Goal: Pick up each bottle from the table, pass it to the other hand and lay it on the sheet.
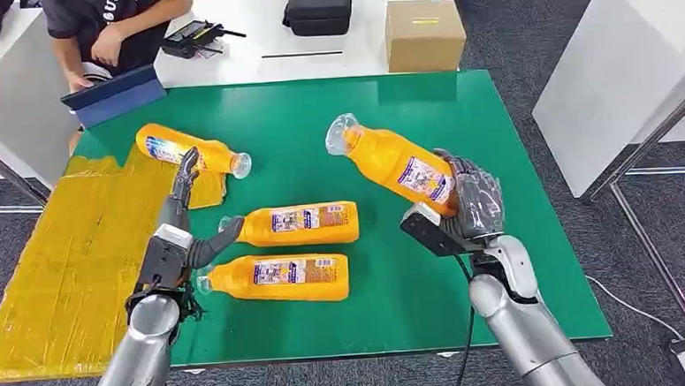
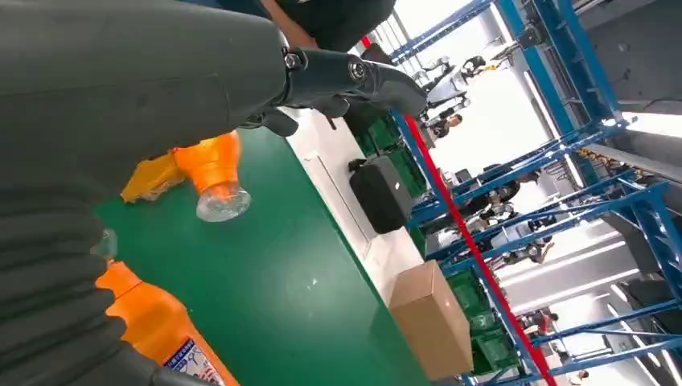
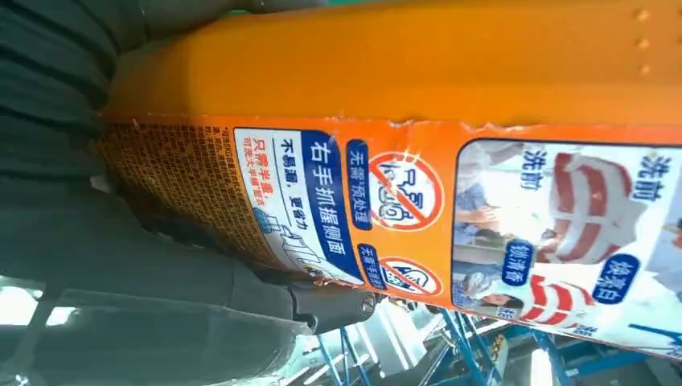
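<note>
My right hand (image 1: 472, 206) grips an orange bottle (image 1: 394, 162) by its base, tilted with its clear cap toward the table's middle; its label (image 3: 450, 217) shows close up in the right wrist view. My left hand (image 1: 184, 226) hovers open over the green table (image 1: 397, 296), fingers spread above the sheet's edge. One orange bottle (image 1: 186, 150) lies on the yellow sheet (image 1: 68, 260); its cap (image 2: 222, 201) appears in the left wrist view. Two more orange bottles (image 1: 301, 224) (image 1: 281, 278) lie on the green table beside my left hand.
A person (image 1: 105, 33) sits behind the table at the back left with a blue tablet case (image 1: 114, 94). On the white table behind stand a cardboard box (image 1: 424, 34) and a black case (image 1: 318, 6). A white table (image 1: 624, 63) stands at the right.
</note>
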